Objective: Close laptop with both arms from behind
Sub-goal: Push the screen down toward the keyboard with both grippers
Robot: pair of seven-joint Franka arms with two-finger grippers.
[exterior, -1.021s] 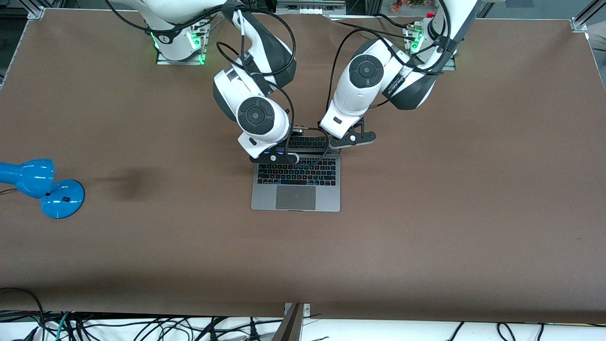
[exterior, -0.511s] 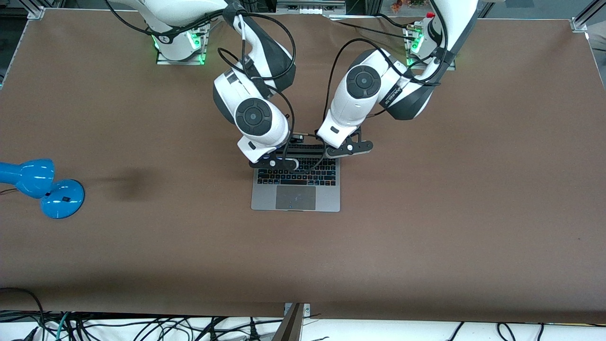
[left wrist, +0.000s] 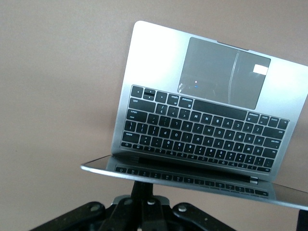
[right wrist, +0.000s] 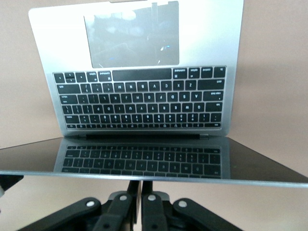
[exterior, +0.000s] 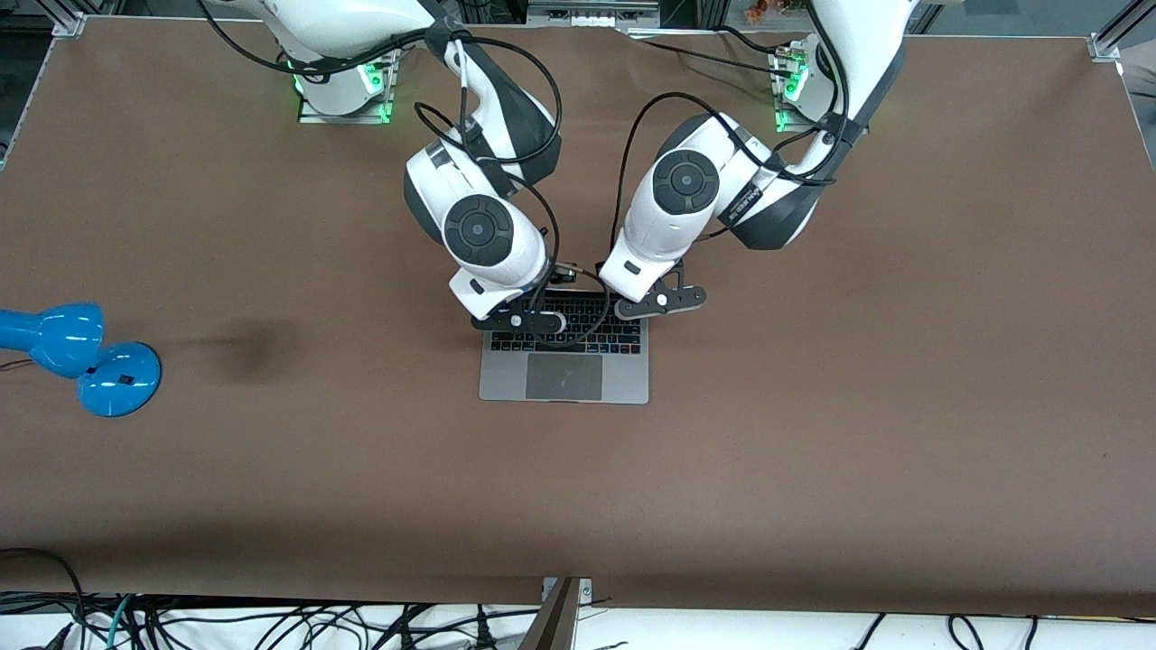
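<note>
Laptop is sitting mid-bench, hinge end toward my two bases, trackpad end toward the front camera, so its long axis runs across between my arms.

Front view first: my right claw is over the keyboard at the corner toward the right arm's end, and my left claw is over the matching corner toward the left arm's end. Both are about level with each other, so neither arm is really the nearer one; they split the lid's width. The lid itself is hidden under my wrists here. Off by the right arm's end of the bench there's a blue lamp, well apart from everything.

Left wrist view: the lid's edge cuts straight across just ahead of my claw, standing roughly upright behind the keys. My fingers look pinched together with nothing between them, pressed to the back of the lid as far as I can tell.

Right wrist view: same deal, the screen is roughly upright and mirrors the keyboard, and the closed-up fingers sit right at its back, near the middle of my share of it.

So my guess is the remaining push goes from the claws toward the trackpad and down, both sides evenly, or the lid twists.
</note>
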